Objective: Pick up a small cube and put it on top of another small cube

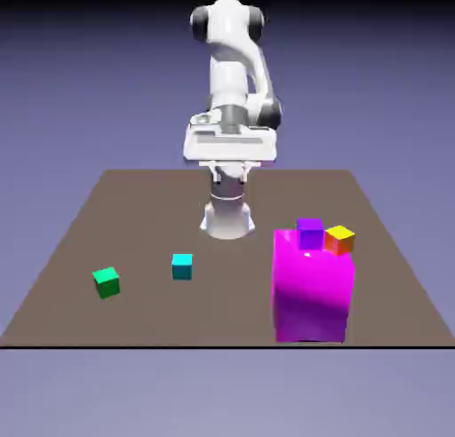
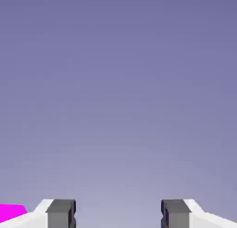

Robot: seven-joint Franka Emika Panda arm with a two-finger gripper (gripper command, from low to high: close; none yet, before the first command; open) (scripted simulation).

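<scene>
The small cyan cube (image 1: pixel 182 266) rests on the brown table (image 1: pixel 133 204), left of centre in the exterior view. My gripper (image 1: pixel 229 170) hangs high above the table's far part, well behind the cyan cube and touching nothing. In the hand view the gripper (image 2: pixel 118 215) is open: its two grey fingertips (image 2: pixel 61 213) stand wide apart with only the blue-violet backdrop between them. The cyan cube is out of the hand view.
A green cube (image 1: pixel 107 282) lies at the exterior view's left, near the front edge. A big magenta block (image 1: pixel 311 289) stands at the front right, carrying a purple cube (image 1: pixel 309 233) and an orange-yellow cube (image 1: pixel 339 240). A magenta sliver (image 2: pixel 11 211) shows in the hand view's lower left.
</scene>
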